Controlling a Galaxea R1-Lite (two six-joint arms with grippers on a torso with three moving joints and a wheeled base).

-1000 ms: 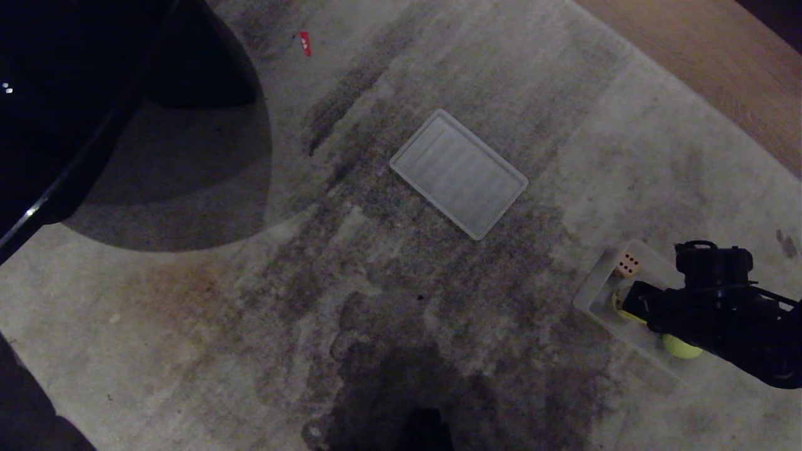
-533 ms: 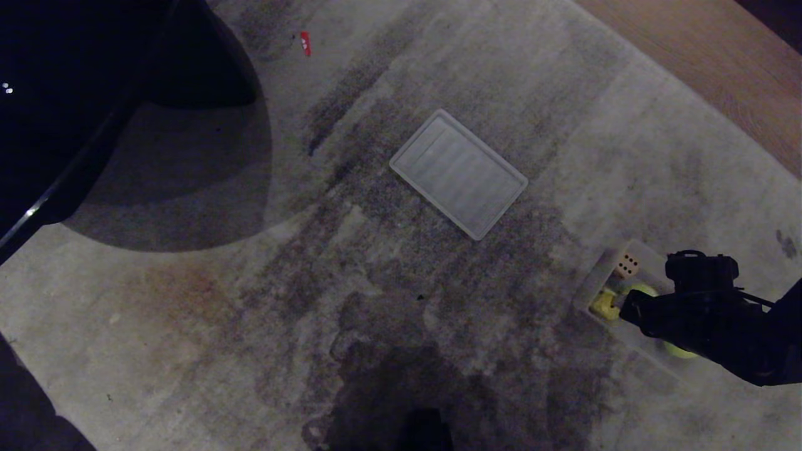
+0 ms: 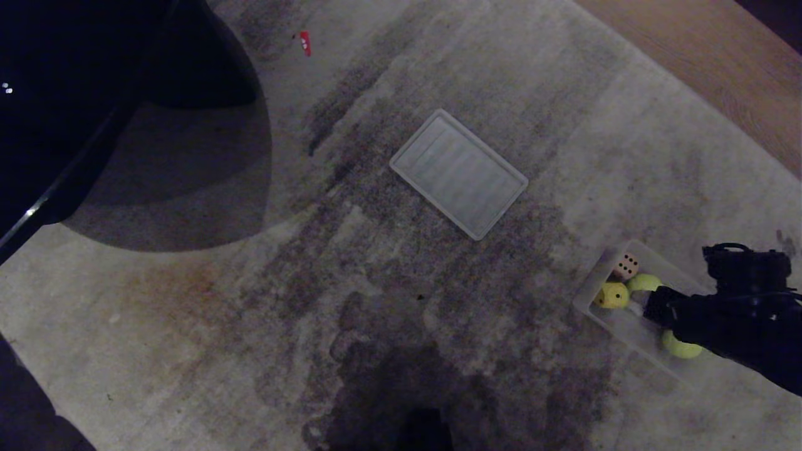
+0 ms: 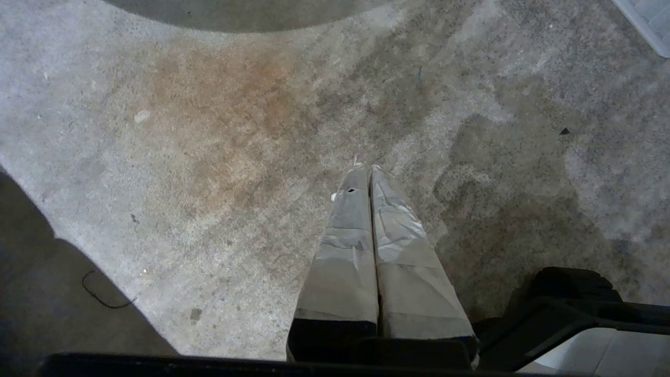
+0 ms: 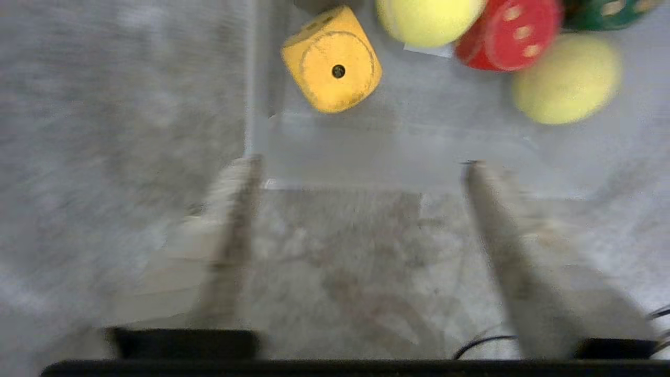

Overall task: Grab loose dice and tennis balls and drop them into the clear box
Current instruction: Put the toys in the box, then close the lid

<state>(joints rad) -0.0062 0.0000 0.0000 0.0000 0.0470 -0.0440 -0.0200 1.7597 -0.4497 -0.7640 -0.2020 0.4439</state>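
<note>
Dice and tennis balls lay gathered in the clear box (image 3: 651, 260) just ahead of the right end effector (image 5: 361, 167), whose fingers stood spread and empty: a yellow die (image 5: 332, 66), a red die (image 5: 507, 32), a dark green die (image 5: 602, 13), a beige die (image 3: 626, 265) and two tennis balls (image 5: 568, 78), one of them close under the arm. No loose piece showed on the carpet (image 3: 250, 326), so the task looked about finished. The ribbed lid (image 3: 458, 173) lay well apart and blocked nothing, and the left end effector (image 4: 369, 170) hung pressed together over bare carpet.
</note>
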